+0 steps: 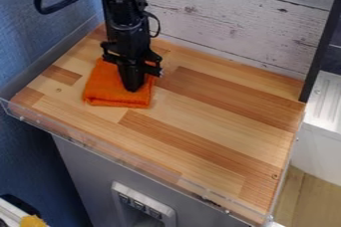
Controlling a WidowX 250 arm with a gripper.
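Black pincer [132, 87] over soft, folded orange cloth [101, 87].

Folded cloth [100, 90]: uniform orange. Robot arm [121, 14] and gripper [132, 87]: black. Wooden tabletop [200, 116]: pale honey-tan strips interspersed with darker reddish-brown ones, with fine grain. Plank wall [233, 19]: whitish grey, marked by dark seams and brownish knots. Fabric-like surface at left [27, 42]: mottled blue. Upright bar at right [322, 42]: black. Cabinet front [86, 171]: grey. Socket panel [118, 189]: light grey with darker inserts. Floor [303, 196]: light tan. Small object at lower left [32, 221]: yellow.
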